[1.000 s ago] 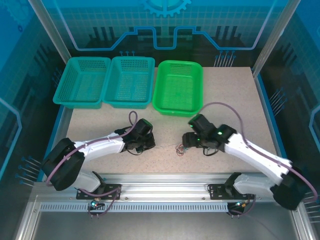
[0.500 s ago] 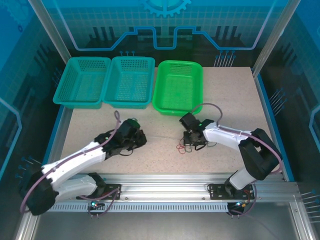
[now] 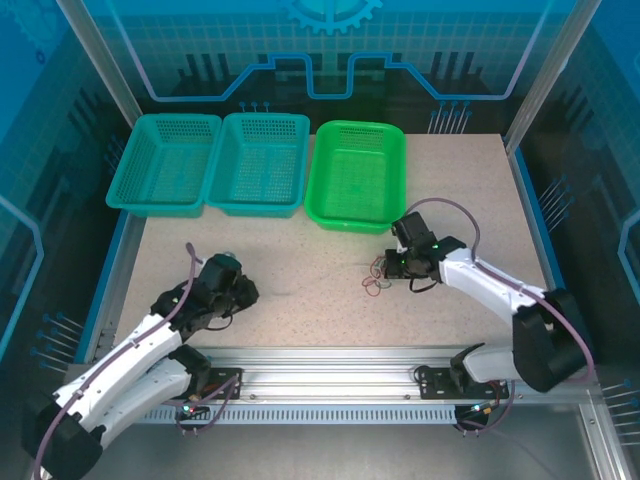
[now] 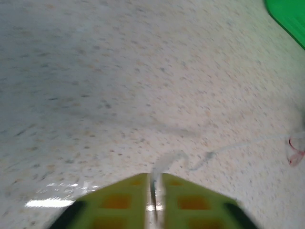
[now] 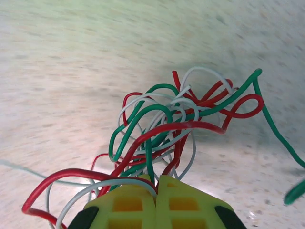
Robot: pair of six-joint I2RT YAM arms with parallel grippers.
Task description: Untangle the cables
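1. The cables (image 3: 375, 281) hang as one small knot of red, green and white strands from the right jaws, above the table (image 3: 470, 190). The knot is right of centre, nearer than the near edge of the bright green basket (image 3: 355, 175) and apart from it.
2. The right arm (image 3: 480, 285) reaches in from the right, and the right jaws sit against the right side of the knot.
3. In the right wrist view the right jaws are pressed together, with several strands of the cables (image 5: 176, 129) pinched in the seam. Red, white and green loops fan out just ahead of the tips and hang above the table. One green strand (image 5: 279, 136) trails off to the right.
4. The left arm (image 3: 140, 345) lies at the near left of the table, well apart from the knot.
5. In the left wrist view the left jaws are closed to a thin slit, and a white wire (image 4: 167, 159) is caught in it. The wire curls in the air just ahead of the tips. It then runs right, blurred, towards a red loop (image 4: 295, 152) at the edge of that view.
6. From above, the white wire is too faint to trace between the left jaws and the knot.
7. Two teal baskets (image 3: 165, 160) (image 3: 255, 160) stand side by side at the far left, just left of the green basket.
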